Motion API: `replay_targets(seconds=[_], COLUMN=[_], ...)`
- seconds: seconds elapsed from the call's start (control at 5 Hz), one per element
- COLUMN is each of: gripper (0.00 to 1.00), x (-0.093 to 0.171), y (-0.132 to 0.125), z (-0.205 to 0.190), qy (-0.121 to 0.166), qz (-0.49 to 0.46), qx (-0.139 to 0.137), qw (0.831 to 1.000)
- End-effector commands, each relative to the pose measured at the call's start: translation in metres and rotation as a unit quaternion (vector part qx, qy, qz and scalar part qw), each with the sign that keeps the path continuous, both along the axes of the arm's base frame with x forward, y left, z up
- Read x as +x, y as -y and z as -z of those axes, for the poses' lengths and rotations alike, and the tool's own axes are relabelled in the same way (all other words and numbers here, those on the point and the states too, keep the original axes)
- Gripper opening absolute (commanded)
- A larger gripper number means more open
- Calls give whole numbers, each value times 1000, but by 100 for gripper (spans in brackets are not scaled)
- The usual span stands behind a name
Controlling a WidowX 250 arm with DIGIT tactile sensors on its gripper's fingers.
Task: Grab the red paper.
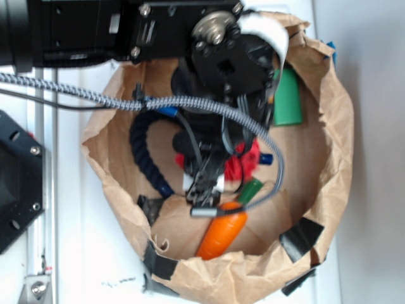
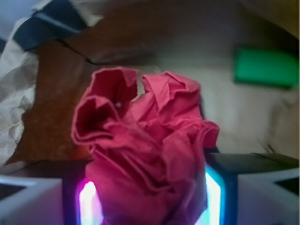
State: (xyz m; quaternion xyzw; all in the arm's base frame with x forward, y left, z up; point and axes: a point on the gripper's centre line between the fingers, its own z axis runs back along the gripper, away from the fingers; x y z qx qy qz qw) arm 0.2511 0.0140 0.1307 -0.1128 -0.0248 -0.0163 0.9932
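The red paper [image 2: 150, 154], a crumpled ball with ruffled folds, fills the wrist view and sits between the two glowing pads [image 2: 89, 206], pressed against both. My gripper [image 2: 150, 199] is shut on it. In the exterior view the gripper [image 1: 207, 187] reaches down into a brown paper bag [image 1: 335, 126], and only bits of the red paper [image 1: 245, 163] show beside the black arm, which hides the rest.
An orange toy carrot [image 1: 223, 235] with a green top [image 1: 250, 190] lies just in front of the gripper. A green block [image 1: 288, 96] [image 2: 265, 66] rests at the bag's far right, and a dark blue rope [image 1: 142, 149] curls at the left. The bag's crumpled walls surround everything.
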Motion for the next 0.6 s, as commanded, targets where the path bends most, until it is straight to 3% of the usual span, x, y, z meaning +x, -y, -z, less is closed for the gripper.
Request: replay_targets(seconds=[0.0, 0.2, 0.4], gripper=[0, 0, 0], x=[29, 35, 35], y=[1, 3, 2], z=[-30, -31, -31], qy=[-66, -46, -37], qz=[-66, -61, -57], qx=[43, 65, 65], qw=[995, 995, 996])
